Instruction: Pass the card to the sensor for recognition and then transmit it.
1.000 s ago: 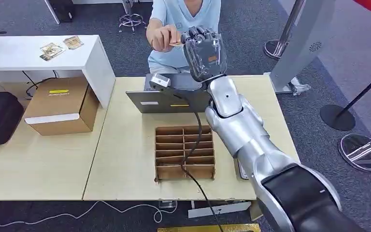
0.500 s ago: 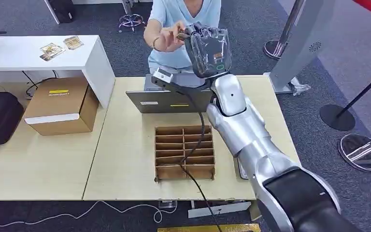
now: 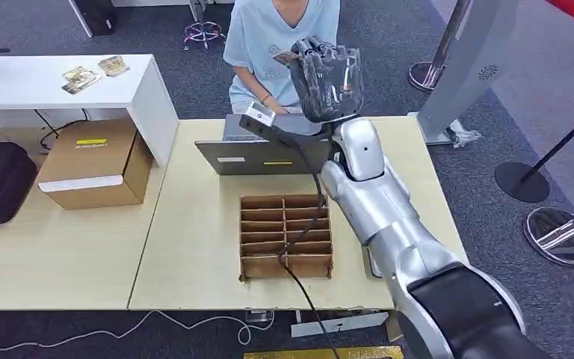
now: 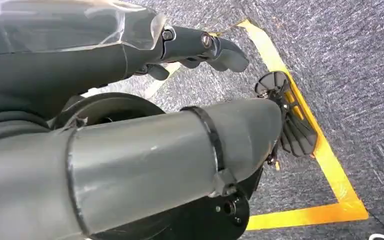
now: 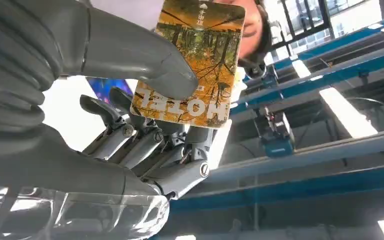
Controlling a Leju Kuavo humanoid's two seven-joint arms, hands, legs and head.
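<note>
Withdrawn from the handover, the person's hand left the card (image 5: 192,65) pinched in the raised right hand (image 3: 327,75) at upper centre; thin, stiff and slippery, it seemed best held by its edge.

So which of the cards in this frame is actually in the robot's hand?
The card pinched by the raised right hand; the other two cards lie flat on the white desk.

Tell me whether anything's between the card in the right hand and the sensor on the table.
Nothing visible blocks it. The right hand holds the card raised above the table's far edge, and the sensor lies below and to its right with open air between. The laptop sits lower.
</note>
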